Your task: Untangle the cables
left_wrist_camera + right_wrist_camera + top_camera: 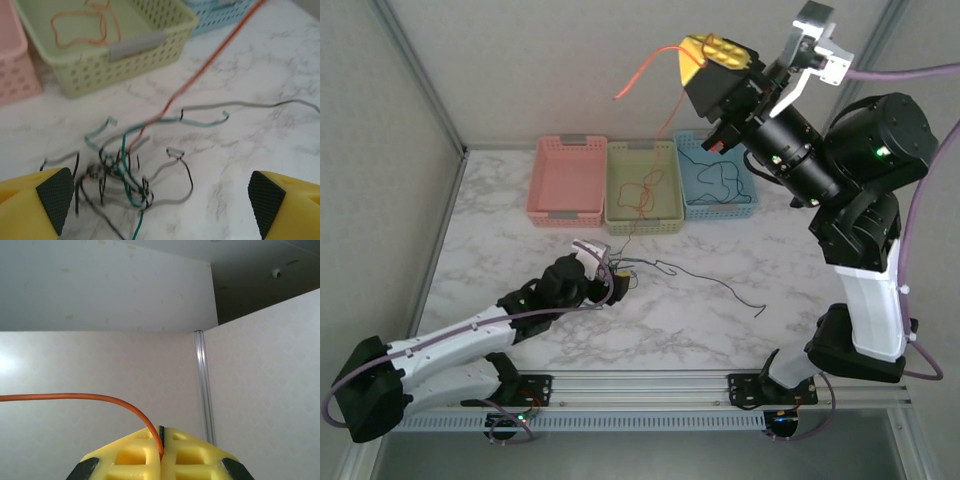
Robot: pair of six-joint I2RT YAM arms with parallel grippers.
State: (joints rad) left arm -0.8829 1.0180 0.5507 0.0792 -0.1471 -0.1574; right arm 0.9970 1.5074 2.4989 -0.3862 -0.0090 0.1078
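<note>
A knot of thin black, green and grey cables (pixel 120 170) lies on the marble table, seen from above as a small tangle (pixel 630 268). My left gripper (pixel 160 200) sits low over the table, open, its black pads (pixel 52 195) wide on both sides of the knot and touching nothing; from above it (pixel 612 282) is at the tangle's left. A red cable (pixel 200 70) rises taut out of the knot. My right gripper (pixel 695 52) is raised high at the back and is shut on that red cable (pixel 100 398), pinched between its yellow fingertips (pixel 161 452).
Three baskets stand in a row at the back: pink (pixel 567 180), pale green (pixel 644 215) with a red cable in it, and blue (pixel 717 210) with a black cable in it. A loose black cable (pixel 720 285) trails right of the tangle.
</note>
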